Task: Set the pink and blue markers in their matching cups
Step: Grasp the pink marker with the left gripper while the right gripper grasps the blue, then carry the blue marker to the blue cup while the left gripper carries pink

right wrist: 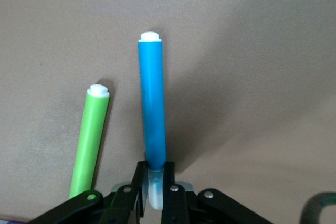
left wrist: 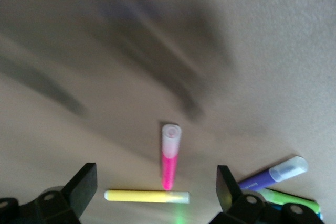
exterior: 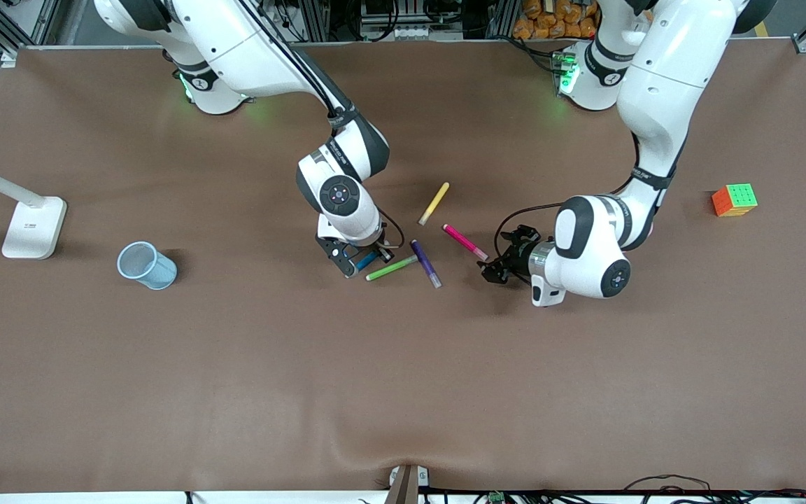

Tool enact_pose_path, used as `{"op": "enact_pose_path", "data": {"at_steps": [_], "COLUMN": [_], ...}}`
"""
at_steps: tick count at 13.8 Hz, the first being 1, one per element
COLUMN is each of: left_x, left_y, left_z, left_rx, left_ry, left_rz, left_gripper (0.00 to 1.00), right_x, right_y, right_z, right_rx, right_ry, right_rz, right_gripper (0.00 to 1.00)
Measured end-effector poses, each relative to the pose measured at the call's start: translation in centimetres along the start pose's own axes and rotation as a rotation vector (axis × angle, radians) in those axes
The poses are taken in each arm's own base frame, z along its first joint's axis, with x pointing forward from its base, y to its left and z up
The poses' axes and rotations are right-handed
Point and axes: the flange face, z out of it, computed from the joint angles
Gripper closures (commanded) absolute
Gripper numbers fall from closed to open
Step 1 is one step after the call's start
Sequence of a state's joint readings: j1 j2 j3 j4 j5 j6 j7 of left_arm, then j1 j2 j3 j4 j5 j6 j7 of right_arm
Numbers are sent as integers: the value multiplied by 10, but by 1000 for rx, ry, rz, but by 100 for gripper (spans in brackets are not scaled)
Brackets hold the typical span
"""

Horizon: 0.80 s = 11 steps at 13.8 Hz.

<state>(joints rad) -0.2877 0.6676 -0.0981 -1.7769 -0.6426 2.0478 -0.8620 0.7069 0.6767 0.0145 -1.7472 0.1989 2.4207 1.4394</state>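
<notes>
My right gripper is shut on the pale cap end of the blue marker, low at the table beside the green pen. In the right wrist view the blue marker sticks out from between the shut fingers. The pink marker lies on the table. My left gripper is open and empty just past its capped end. In the left wrist view the pink marker lies between the spread fingers. The light blue mesh cup stands toward the right arm's end of the table. The pink cup is out of view.
A purple pen and a yellow pen lie near the pink marker. A colour cube sits toward the left arm's end. A white lamp base stands near the blue cup.
</notes>
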Motion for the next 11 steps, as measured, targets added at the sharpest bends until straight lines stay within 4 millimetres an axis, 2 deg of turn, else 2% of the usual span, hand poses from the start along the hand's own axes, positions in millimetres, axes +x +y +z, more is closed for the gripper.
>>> {"op": "enact_pose_path", "data": {"at_steps": [4, 6, 8, 10, 11], "left_x": [-3, 2, 5, 7, 8], "left_y": [8, 8, 7, 7, 7], "left_z": [19, 23, 26, 28, 29], "left_rx": [-7, -7, -5, -3, -2], "left_ry": [6, 9, 8, 8, 8], "left_rz": [2, -4, -9, -11, -12], "left_gripper": [10, 18, 30, 44, 59], "right_x": [4, 10, 25, 52, 69], "right_y": [0, -2, -8, -11, -8], "right_z": [-1, -12, -38, -74, -95], "right_rx": [-16, -73, -138, -193, -229], "right_ry": [1, -9, -27, -53, -72], "right_rz": [6, 14, 36, 52, 42], "right_gripper": [100, 100, 100, 100, 100]}}
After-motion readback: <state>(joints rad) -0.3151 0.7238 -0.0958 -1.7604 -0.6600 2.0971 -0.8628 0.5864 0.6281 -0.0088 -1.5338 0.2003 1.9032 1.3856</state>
